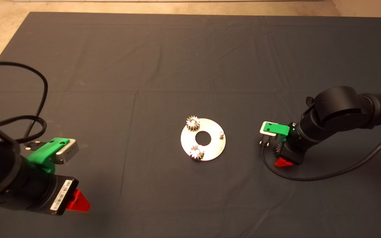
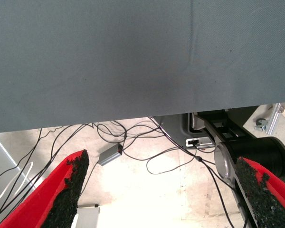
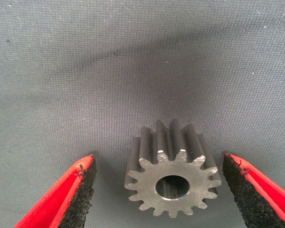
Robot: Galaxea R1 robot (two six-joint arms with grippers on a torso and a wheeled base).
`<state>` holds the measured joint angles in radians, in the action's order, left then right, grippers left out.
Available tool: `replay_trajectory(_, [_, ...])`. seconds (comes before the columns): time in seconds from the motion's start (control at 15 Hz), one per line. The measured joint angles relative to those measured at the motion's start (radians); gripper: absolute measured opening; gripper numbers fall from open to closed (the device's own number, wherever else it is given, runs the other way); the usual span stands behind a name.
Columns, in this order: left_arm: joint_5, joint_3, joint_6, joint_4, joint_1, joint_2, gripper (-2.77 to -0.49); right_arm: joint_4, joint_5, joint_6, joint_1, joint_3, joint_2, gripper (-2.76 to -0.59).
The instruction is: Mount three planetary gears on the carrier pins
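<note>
Right gripper [image 3: 157, 190] spread wide, third gear [image 3: 172, 179] flat on mat [image 1: 164, 66] between pads, untouched. I judge: centre, squeeze tooth flanks level, carry to bare pin [image 1: 221, 134] on disc [image 1: 214, 145]. Left gripper [image 2: 161, 190] parked, gaping, empty.

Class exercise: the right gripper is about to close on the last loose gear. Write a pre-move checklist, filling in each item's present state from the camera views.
1. Third gear lies between the right gripper's fingers: ok.
2. Right fingers open, apart from the teeth on both sides: ok.
3. Gear lies flat on the mat, bore up: ok.
4. One carrier pin on the disc is free: ok.
5. Two gears already sit on pins, far gear and near gear: ok; fully seated: cannot tell.
6. Left gripper waits open at the mat's near left edge, away from the disc: ok.
</note>
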<state>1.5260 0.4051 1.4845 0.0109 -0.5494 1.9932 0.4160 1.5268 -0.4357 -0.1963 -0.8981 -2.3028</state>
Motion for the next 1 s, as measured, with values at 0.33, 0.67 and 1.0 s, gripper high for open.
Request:
replay_trajectory(0.33, [0.000, -0.004, 0.000, -0.001, 0.000, 0.000, -1.08, 0.000, 0.000, 0.000, 0.007, -0.001, 0.000, -1.55])
replay_trajectory(0.67, [0.000, -0.008, 0.000, -0.002, 0.000, -0.002, -1.08, 0.000, 0.000, 0.000, 0.008, -0.018, -0.003, -1.81])
replay_trajectory(1.0, [0.000, -0.009, 0.000, -0.003, 0.000, -0.015, -1.08, 0.000, -0.001, 0.000, 0.005, -0.032, -0.003, -1.98])
